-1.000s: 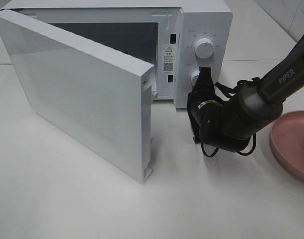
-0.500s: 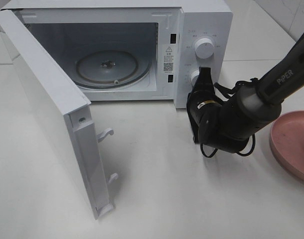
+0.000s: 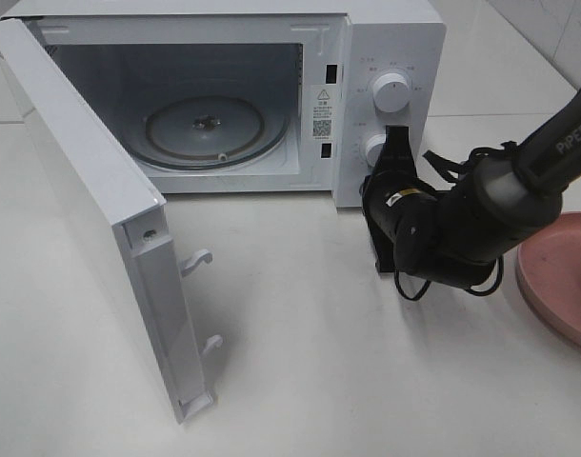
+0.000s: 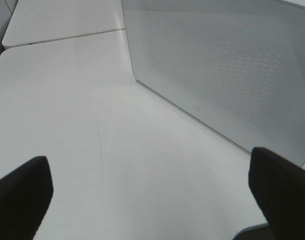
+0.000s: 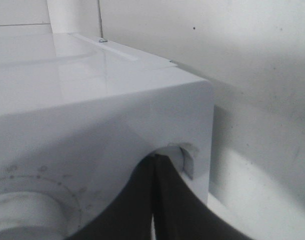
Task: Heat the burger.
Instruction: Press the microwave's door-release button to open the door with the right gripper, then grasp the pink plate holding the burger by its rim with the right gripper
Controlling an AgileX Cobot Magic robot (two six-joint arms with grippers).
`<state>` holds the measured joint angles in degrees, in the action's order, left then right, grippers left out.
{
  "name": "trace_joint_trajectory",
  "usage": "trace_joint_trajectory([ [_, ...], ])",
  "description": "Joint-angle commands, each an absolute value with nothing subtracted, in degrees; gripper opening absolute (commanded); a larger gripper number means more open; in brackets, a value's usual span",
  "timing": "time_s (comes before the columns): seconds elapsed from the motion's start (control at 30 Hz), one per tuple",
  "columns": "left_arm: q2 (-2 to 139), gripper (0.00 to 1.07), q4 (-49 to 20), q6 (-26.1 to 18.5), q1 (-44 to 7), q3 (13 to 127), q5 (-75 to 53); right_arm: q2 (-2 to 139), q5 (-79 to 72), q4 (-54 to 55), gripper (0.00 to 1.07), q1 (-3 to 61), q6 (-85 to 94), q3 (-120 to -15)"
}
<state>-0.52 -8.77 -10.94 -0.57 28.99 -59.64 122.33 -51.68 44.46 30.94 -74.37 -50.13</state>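
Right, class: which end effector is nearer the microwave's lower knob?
Right. The right end effector is shut, right beside the lower knob. The left end effector hangs open over the table, facing the outer face of the open door.

Microwave door (image 3: 157, 295) swung open — right gripper (image 3: 397, 143) seemingly shifted.

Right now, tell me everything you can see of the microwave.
The microwave is a white, glossy box standing on the white table. Its door is swung wide open to the left, two latch hooks showing on its edge. Inside, a round glass turntable lies bare. The control panel has two white knobs; the shut right gripper is at the lower one.
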Motion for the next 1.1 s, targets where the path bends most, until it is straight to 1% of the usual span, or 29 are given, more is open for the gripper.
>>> trace_joint_trajectory([
  [0.03,-1.4,1.0,-8.9,-10.8,-0.9,28.8,-59.6,119.1,-48.5,39.0,0.0,30.9,-74.6,-48.3],
  [0.07,-1.4,1.0,-8.9,-10.8,-0.9,28.8,-59.6,118.3,-45.0,37.8,0.0,30.9,-74.4,-47.4],
  [0.2,-1.4,1.0,-8.9,-10.8,-0.9,28.8,-59.6,117.3,-41.9,37.5,0.0,30.9,-72.9,-45.9],
  [0.37,-1.4,1.0,-8.9,-10.8,-0.9,28.8,-59.6,115.3,-41.2,37.0,0.0,30.8,-70.1,-43.8],
  [0.53,-1.4,1.0,-8.9,-10.8,-0.9,28.8,-59.6,109.7,-37.9,32.3,0.0,30.7,-67.0,-39.4],
  [0.63,-1.4,1.0,-8.9,-10.8,-0.9,28.8,-59.6,108.9,-36.8,31.3,0.0,30.7,-66.5,-38.7],
  [0.7,-1.4,1.0,-8.9,-10.8,-0.9,28.8,-59.6,105.5,-32.6,25.9,0.0,30.7,-64.3,-36.6],
  [0.77,-1.4,1.0,-8.9,-10.8,-0.9,28.8,-59.6,104.6,-31.2,24.2,0.0,30.3,-63.7,-36.1],
  [0.8,-1.4,1.0,-8.9,-10.8,-0.9,28.8,-59.6,103.1,-27.0,19.4,0.0,29.4,-62.9,-35.7],
  [0.83,-1.4,1.0,-8.9,-10.8,-0.9,28.8,-59.6,103.1,-27.0,19.4,0.0,29.4,-62.9,-35.7],
  [0.87,-1.4,1.0,-8.9,-10.8,-0.9,28.8,-59.6,102.2,-24.5,16.3,0.0,28.7,-62.6,-35.7],
  [0.9,-1.4,1.0,-8.9,-10.8,-0.9,28.8,-59.6,100.3,-20.9,10.1,0.01,27.5,-62.3,-35.7],
  [0.93,-1.4,1.0,-8.9,-10.8,-0.9,28.8,-59.6,100.3,-20.9,10.1,0.01,27.5,-62.3,-35.7],
  [0.97,-1.4,1.0,-8.9,-10.8,-0.9,28.8,-59.6,99.4,-18.9,6.5,0.02,26.9,-62.3,-35.7],
  [1.0,-1.4,1.0,-8.9,-10.8,-0.9,28.8,-59.6,97.4,-14.7,0.3,0.02,25.9,-62.3,-35.8],
  [1.03,-1.4,1.0,-8.9,-10.8,-0.9,28.8,-59.6,97.4,-14.7,0.3,0.02,25.9,-62.3,-35.8],
  [1.07,-1.4,1.0,-8.9,-10.8,-0.9,28.8,-59.6,95.5,-9.4,-4.0,0.03,25.1,-61.9,-35.8],
  [1.1,-1.4,1.0,-8.9,-10.8,-0.9,28.8,-59.6,94.4,-6.7,-5.7,0.03,24.7,-61.1,-35.8],
])
